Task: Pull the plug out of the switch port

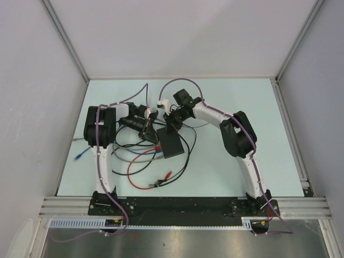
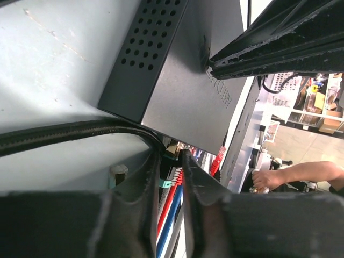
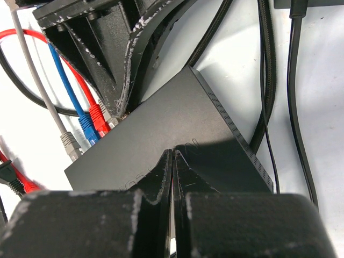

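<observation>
- Switch (image 1: 173,144) lies flat on the table (image 1: 242,107), its ports largely hidden by cables (image 3: 292,80).
- Right gripper (image 3: 172,161), fingers together, presses its top.
- Left gripper (image 2: 172,156) narrowly pinches, apparently, a plug (image 2: 169,171) at the port edge.

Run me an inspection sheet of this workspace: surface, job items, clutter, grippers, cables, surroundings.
Surface: pale table, bare parts look clean.
Job's things: black switch lies flat; red plug, blue plug and grey plug sit at its port edge.
Clutter: nothing seen beyond loose leads.
Grippers: right gripper shut, pressing on the switch top; left gripper at the port edge, fingers nearly together, grip unclear.
Cables: black cables lie beside the switch; coloured leads run from the plugs.
Surroundings: white walls; a person's hand beyond the table.
</observation>
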Controlling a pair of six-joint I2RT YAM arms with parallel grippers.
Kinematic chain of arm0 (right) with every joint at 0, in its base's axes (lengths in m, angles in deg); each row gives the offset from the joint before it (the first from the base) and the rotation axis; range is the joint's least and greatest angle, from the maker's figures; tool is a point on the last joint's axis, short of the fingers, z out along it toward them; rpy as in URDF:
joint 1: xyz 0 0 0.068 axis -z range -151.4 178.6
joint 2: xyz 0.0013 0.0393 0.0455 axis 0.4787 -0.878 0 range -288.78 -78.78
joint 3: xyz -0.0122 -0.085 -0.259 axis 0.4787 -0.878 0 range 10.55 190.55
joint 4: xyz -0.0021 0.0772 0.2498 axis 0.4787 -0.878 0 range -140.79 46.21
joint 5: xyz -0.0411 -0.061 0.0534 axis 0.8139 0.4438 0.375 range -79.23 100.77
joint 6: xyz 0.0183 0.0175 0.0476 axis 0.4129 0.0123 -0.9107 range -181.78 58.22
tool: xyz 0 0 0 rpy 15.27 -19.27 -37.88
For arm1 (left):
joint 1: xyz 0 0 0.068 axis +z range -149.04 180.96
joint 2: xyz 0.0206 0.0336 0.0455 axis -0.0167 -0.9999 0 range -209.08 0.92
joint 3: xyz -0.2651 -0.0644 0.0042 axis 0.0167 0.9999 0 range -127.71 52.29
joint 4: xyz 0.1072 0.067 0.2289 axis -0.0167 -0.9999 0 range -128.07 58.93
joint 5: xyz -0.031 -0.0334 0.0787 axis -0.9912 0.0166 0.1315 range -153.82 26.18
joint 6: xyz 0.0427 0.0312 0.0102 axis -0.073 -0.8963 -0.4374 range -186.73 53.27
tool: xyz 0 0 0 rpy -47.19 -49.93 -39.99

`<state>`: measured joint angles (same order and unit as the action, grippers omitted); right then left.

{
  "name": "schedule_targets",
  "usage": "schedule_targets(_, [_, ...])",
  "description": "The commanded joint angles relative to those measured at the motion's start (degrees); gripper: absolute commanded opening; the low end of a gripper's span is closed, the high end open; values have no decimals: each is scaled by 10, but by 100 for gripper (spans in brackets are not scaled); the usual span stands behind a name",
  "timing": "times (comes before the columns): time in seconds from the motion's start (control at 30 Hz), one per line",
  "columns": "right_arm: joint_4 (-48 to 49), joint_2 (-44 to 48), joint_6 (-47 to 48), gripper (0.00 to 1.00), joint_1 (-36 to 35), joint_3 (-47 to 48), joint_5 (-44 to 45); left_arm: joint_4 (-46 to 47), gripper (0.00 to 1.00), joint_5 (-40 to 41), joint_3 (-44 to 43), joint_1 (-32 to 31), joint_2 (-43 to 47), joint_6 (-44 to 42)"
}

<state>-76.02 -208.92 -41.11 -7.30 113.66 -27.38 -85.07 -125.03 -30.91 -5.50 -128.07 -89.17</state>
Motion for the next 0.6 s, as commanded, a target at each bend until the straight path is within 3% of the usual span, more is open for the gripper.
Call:
schedule_targets(0.0, [-51,-23,27,0,0,-32,89,2,12,27,13,-6,-7,-13])
schedule_targets(0.1, [-51,-21,27,0,1,-34,90,-16,2,44,-20,-7,-20,-9])
schedule_targets(0.27, [-51,-19,27,0,0,-36,91,-61,0,98,-83,-7,-34,5])
schedule_targets(0.57, [-48,-17,29,0,-1,-41,92,-66,0,89,-36,-10,-24,-12])
